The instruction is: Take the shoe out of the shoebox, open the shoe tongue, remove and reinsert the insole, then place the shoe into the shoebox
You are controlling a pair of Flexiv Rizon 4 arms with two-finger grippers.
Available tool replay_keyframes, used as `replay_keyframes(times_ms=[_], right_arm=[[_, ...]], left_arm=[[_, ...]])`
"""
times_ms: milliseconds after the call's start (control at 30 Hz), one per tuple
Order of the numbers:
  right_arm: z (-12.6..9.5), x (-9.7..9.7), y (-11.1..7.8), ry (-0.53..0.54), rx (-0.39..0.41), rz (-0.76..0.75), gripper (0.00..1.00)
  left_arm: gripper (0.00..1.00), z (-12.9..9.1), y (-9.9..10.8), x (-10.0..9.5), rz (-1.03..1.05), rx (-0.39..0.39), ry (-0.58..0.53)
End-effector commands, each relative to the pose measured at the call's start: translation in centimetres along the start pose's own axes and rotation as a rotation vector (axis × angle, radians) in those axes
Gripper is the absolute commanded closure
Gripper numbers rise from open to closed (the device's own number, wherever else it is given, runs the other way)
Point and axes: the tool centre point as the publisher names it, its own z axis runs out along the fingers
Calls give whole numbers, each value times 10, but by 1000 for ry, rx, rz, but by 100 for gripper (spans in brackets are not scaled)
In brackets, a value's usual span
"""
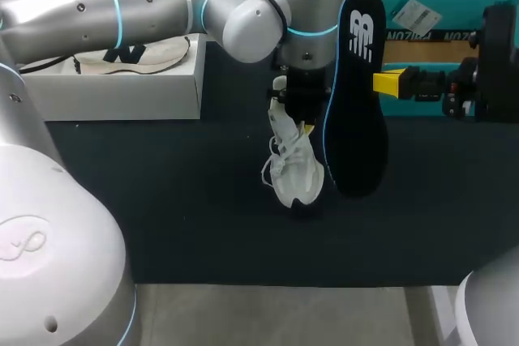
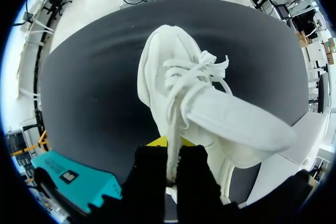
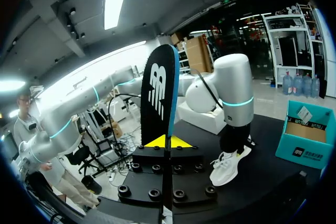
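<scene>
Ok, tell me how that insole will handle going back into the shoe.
Probably light: the right hand holds the insole by one edge. It stands straight without drooping, so fairly springy, though likely thin enough to bend.

From above and behind, the head camera overlooks the desk [image 1: 162,224]; all three views share the shoe [image 1: 293,172], the left wrist nearest.

White shoe [image 1: 293,174], black blue-edged insole [image 1: 355,123]

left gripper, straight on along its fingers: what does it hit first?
The left gripper is shut on the shoe, toe out to the side. Past the toe lies only the black mat, but straight on the fingers likely meet the shoe's own opening first.
</scene>
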Motion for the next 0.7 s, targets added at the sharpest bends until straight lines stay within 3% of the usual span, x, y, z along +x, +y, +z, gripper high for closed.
replay_keyframes(times_ms=[33, 267, 300, 367, 400, 700], right_arm=[[-3, 10, -7, -166, -12, 1, 100], [-3, 10, -7, -166, -12, 1, 100], [-3, 10, -7, -166, -12, 1, 100], [-3, 10, -7, -166, -12, 1, 100], [-3, 10, -7, -166, -12, 1, 100], [-3, 10, -7, -166, -12, 1, 100]], left_arm=[[100, 5, 3, -8, -2, 9, 21], [100, 17, -1, -16, 5, 18, 54], [96, 17, -3, -17, 10, 21, 60], [53, 18, -6, -18, 12, 25, 62], [0, 19, -7, -19, 5, 35, 70], [0, -2, -11, -20, -48, 62, -29]])
